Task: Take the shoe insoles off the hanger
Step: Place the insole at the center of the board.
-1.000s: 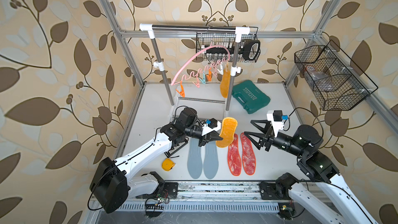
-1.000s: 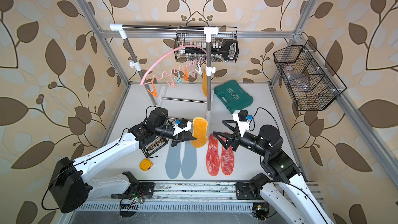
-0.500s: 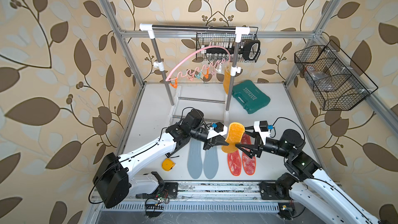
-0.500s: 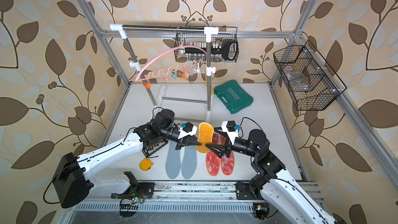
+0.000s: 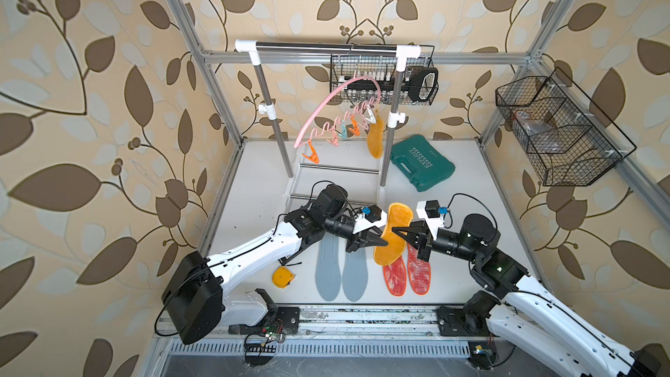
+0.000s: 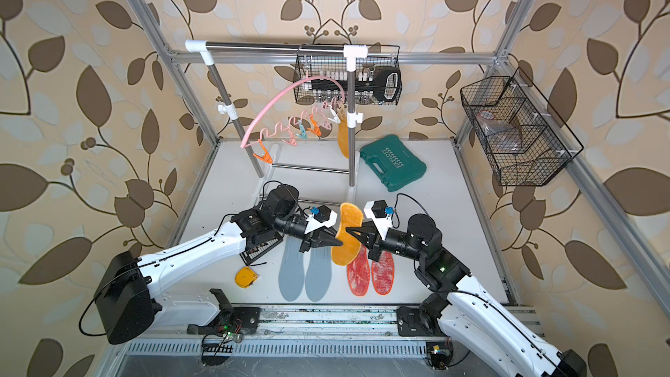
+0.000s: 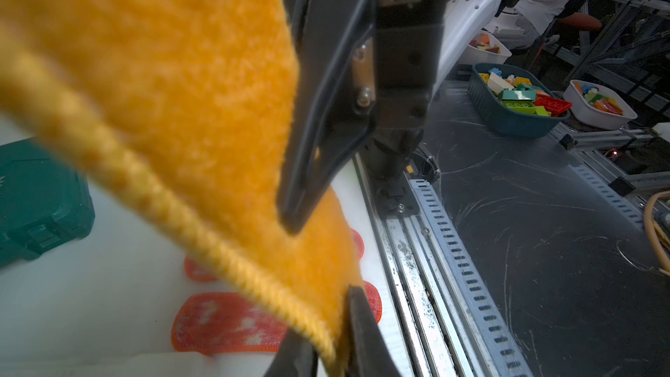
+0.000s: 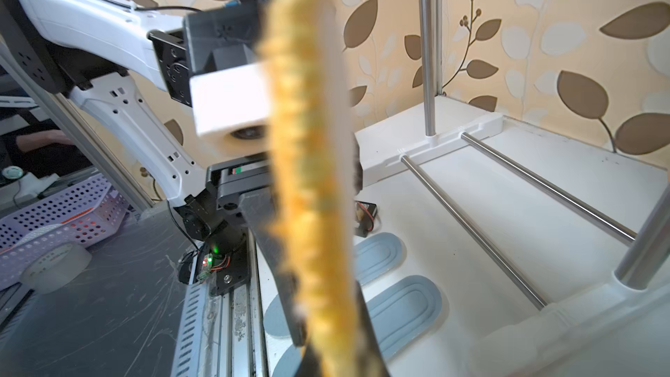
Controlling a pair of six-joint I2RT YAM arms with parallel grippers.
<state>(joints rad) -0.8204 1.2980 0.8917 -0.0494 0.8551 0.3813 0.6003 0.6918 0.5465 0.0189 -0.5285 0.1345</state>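
A mustard-yellow insole (image 5: 393,237) is held up between both arms above the table. My right gripper (image 5: 397,230) is shut on its edge (image 8: 315,212). My left gripper (image 5: 380,243) is at the opposite edge, and in the left wrist view its jaws stand slightly apart with the insole's stitched edge (image 7: 217,248) between them. A second yellow insole (image 5: 375,139) hangs from a clip on the pink hanger (image 5: 326,106). Two blue-grey insoles (image 5: 328,270) and two red mesh insoles (image 5: 395,273) lie flat on the table.
The hanger hangs on the steel-and-white garment rack (image 5: 326,46). A green case (image 5: 422,166) lies at the back right, a yellow tape measure (image 5: 283,277) at the front left. Wire baskets hang on the back wall (image 5: 380,77) and the right wall (image 5: 554,132).
My right gripper came in from the right and closed on the yellow insole. My left gripper's jaws have parted a little. The hanger has swung on the rack.
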